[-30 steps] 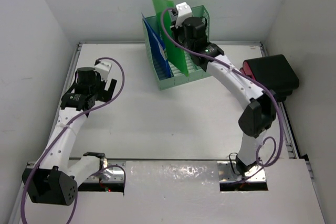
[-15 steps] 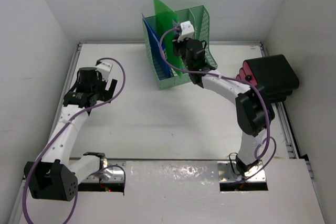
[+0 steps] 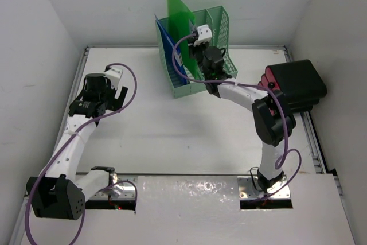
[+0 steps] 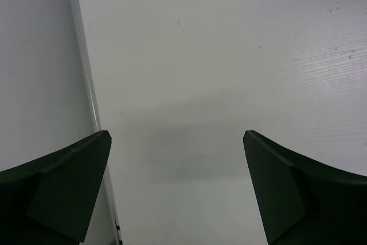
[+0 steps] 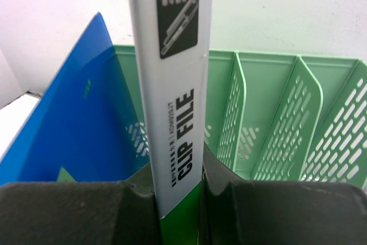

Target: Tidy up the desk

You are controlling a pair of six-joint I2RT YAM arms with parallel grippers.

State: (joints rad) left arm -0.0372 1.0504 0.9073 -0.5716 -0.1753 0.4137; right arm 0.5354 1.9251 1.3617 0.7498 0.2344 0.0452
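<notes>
Top view: my right gripper [image 3: 195, 43] is pinching a green plastic clip file [image 3: 179, 18] upright over the mint-green mesh file rack [image 3: 221, 24] at the far edge of the white desk [image 3: 172, 124]. Left wrist: the left gripper [image 4: 178, 142] is hanging wide open, empty, well apart. Right wrist: the file's long axis is running vertical, with the rack slots just beyond.

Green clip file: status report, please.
Right gripper shut on green clip file, upright at mint rack. Left gripper open, empty, over desk. Blue folder in rack beside it; nothing blocking seen.
</notes>
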